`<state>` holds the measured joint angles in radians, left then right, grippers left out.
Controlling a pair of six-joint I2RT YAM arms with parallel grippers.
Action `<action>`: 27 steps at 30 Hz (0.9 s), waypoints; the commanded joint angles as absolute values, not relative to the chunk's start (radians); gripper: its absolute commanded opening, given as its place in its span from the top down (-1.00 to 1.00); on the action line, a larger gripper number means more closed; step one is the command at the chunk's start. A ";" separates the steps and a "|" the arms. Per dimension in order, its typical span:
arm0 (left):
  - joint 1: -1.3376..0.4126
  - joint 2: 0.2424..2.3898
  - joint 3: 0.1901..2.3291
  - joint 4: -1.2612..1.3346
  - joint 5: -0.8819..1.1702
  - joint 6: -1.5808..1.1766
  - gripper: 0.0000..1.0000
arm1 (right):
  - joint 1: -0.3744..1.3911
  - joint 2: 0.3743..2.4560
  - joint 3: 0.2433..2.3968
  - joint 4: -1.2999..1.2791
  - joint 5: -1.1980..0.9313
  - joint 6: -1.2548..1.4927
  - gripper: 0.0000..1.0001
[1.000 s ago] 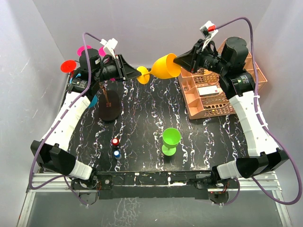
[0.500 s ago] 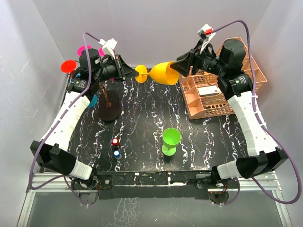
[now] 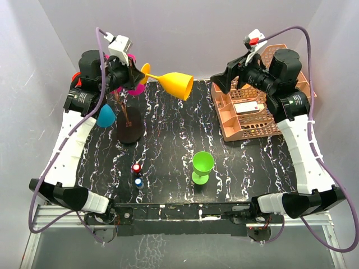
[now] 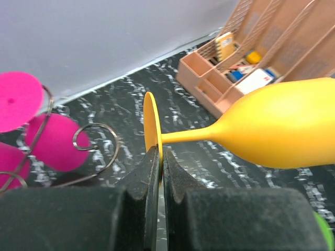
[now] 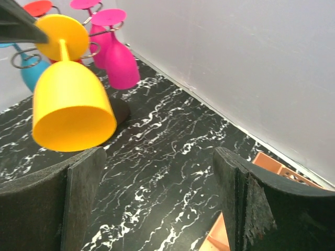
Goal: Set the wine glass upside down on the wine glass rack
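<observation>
The yellow wine glass hangs in the air, lying nearly level with its bowl pointing right. My left gripper is shut on the thin foot disc, its jaws pinching the disc's edge. The wine glass rack stands just below and left, its wire scroll beside the foot. Magenta, blue and red-footed glasses hang on it upside down. My right gripper is open with nothing in it, off to the right of the yellow bowl.
A peach plastic basket with small items sits at the back right under my right arm. A green glass stands upright near the table's middle front. Two small red and blue objects lie front left.
My right gripper opened, let go of the yellow bowl and drew back to the right. My left gripper, shut on the foot, carried the glass left and up toward the rack.
</observation>
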<state>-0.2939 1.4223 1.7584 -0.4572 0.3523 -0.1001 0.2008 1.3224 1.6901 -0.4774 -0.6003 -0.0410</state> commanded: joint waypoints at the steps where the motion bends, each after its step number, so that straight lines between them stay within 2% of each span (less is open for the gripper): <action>1: -0.332 1.373 1.819 -0.536 0.207 0.189 1.00 | 0.196 1.312 1.654 -0.443 -0.472 -0.103 -0.82; 6: -0.358 1.373 1.898 -0.612 0.152 0.402 1.00 | 0.193 1.324 1.525 -0.379 -0.348 -0.159 -0.83; 16: -0.367 1.389 1.968 -0.766 0.007 0.750 1.00 | 0.130 1.271 1.222 -0.229 -0.390 -0.177 -0.84; 27: -0.375 1.373 1.868 -0.788 -0.061 0.836 1.00 | 0.094 1.284 1.203 -0.225 -0.448 -0.165 -0.84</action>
<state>-0.3679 1.4101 1.8816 -0.7860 -0.0170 0.7898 0.1024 1.3197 1.1835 -0.3058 -0.4225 -0.1596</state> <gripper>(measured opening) 0.021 0.920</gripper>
